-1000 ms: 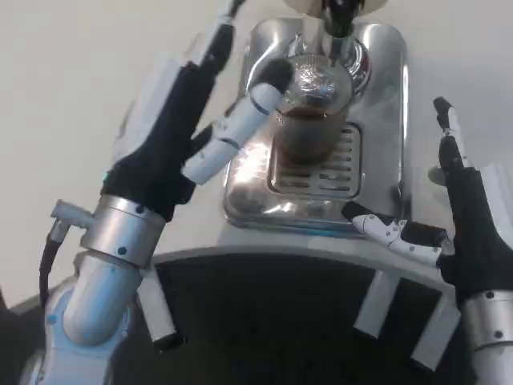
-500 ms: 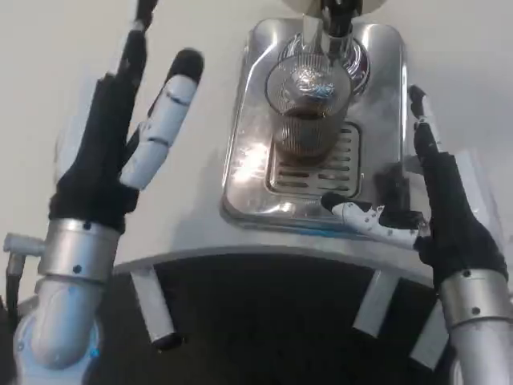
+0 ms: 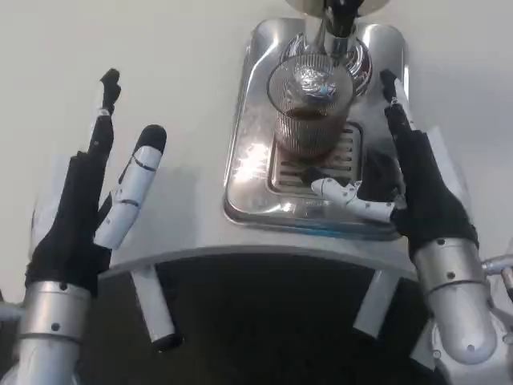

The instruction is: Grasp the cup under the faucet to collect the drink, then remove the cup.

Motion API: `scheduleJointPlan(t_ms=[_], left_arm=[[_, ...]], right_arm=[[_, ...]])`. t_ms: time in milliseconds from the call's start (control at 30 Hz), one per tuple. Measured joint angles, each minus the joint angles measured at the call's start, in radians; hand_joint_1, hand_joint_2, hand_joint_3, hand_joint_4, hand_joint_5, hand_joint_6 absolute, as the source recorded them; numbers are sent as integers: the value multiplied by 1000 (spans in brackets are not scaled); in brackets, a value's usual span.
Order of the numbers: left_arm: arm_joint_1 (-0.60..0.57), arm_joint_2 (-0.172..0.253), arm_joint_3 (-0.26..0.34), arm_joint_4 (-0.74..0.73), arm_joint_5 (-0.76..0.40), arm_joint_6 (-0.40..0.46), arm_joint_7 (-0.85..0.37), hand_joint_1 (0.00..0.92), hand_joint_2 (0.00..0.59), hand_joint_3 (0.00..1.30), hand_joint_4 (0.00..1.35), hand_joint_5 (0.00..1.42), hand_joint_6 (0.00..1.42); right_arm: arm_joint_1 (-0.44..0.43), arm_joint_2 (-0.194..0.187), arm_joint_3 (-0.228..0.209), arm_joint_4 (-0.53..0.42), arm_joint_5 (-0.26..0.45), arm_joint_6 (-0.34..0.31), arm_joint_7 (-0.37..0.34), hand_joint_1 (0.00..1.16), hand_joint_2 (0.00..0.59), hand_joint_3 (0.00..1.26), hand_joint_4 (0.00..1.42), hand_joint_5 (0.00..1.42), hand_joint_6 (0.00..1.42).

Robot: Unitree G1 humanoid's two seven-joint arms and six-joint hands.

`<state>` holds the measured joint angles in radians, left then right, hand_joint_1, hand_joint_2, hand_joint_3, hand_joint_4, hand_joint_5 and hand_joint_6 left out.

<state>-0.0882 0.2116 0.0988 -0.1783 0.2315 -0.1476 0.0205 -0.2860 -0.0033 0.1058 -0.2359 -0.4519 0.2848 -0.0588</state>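
on the white table (image 3: pixel 184 48) we see the steel drip tray (image 3: pixel 248 152), the biggest thing here, with the faucet (image 3: pixel 337 20) above its far end. our left hand (image 3: pixel 92 212) rests well off to the side over bare table, fingers spread and holding nothing. our right hand (image 3: pixel 405 192) sits just beside the tray's right edge, fingers apart and empty, one reaching in toward the grate below the cup. the cup (image 3: pixel 311 108) stands upright on the tray under the faucet, part full of dark drink. we judge the collecting done or close to it; what is left is to grip the cup and take it away.
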Motion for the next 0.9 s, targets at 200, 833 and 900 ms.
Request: scheduleJointPlan(t_ms=[200,833,900], left_arm=[[9,0,-1,-1,1,6,0,0,256,0,0,0,0],[16,0,1,-1,-4,8,0,0,256,0,0,0,0],[16,0,1,-1,-6,8,0,0,256,0,0,0,0]], right_arm=[[-51,14,-2,72,30,-20,-42,976,217,6,1,46,173],[-108,8,38,163,57,-65,-68,836,245,26,22,61,178],[-109,7,41,165,49,-65,-70,835,245,26,22,61,178]])
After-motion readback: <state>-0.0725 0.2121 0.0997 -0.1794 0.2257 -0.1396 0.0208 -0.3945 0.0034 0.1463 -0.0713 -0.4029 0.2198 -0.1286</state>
